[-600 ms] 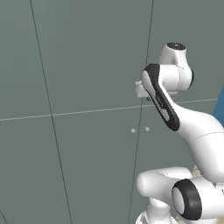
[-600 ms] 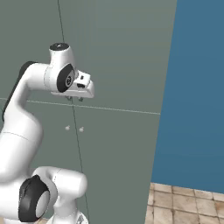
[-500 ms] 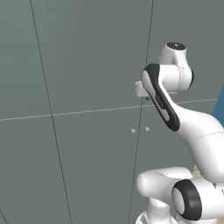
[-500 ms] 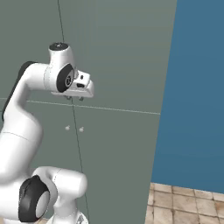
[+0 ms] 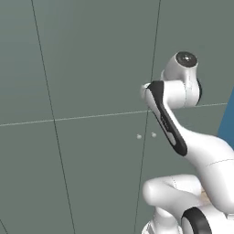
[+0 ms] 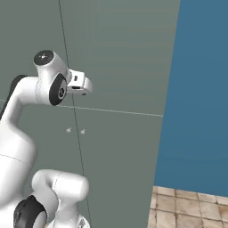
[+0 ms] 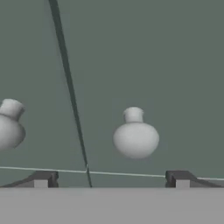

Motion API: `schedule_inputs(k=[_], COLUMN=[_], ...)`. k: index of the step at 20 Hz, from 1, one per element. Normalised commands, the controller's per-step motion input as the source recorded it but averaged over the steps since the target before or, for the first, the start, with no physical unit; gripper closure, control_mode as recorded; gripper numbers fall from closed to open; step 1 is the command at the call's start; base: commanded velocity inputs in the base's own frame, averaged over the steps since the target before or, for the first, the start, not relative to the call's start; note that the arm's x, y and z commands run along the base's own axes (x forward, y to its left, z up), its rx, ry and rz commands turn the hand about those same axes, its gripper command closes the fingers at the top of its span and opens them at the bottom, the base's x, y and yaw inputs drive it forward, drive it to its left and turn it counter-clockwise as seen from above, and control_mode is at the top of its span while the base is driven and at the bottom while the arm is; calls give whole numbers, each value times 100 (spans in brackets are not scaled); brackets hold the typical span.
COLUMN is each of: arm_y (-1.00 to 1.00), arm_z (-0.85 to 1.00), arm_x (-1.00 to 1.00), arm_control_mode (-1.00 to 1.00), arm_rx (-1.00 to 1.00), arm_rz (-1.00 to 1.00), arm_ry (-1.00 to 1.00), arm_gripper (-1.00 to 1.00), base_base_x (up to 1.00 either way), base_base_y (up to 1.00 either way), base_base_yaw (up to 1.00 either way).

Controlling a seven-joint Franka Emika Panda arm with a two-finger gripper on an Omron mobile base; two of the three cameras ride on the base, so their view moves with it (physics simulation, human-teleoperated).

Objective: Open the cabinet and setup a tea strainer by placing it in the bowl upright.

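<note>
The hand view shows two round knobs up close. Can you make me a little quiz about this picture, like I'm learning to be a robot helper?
1. True or false: the cabinet doors are shut.
2. Which knob sits between the end effector fingertips in the hand view: A, the right knob, or B, the left knob?
3. Fill in: the end effector's jaws are ____.

Key: 1 true, since the seam between the doors is a thin closed line. 2 A, the knob right of the seam; the other sits at the picture's left edge. 3 open, with the tips spread wide and nothing held.
</note>
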Motion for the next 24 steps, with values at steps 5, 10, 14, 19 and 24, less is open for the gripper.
schedule_inputs(k=[5, 10, 14, 19, 24], arm_y=[-5, -18, 1, 1, 0], arm_z=[56, 12, 0, 2, 0], arm_x=[7, 28, 5, 0, 7], arm_control_mode=[-100, -100, -100, -100, -100], arm_rx=[8, 19, -2, -10, -5], arm_rz=[0, -1, 0, 0, 0], arm_ry=[-2, 27, -2, -30, -14], arm_gripper=[-100, -100, -100, -100, -100], base_base_x=[0, 0, 0, 0, 0], base_base_y=[0, 0, 0, 0, 0], base_base_yaw=[0, 0, 0, 0, 0])
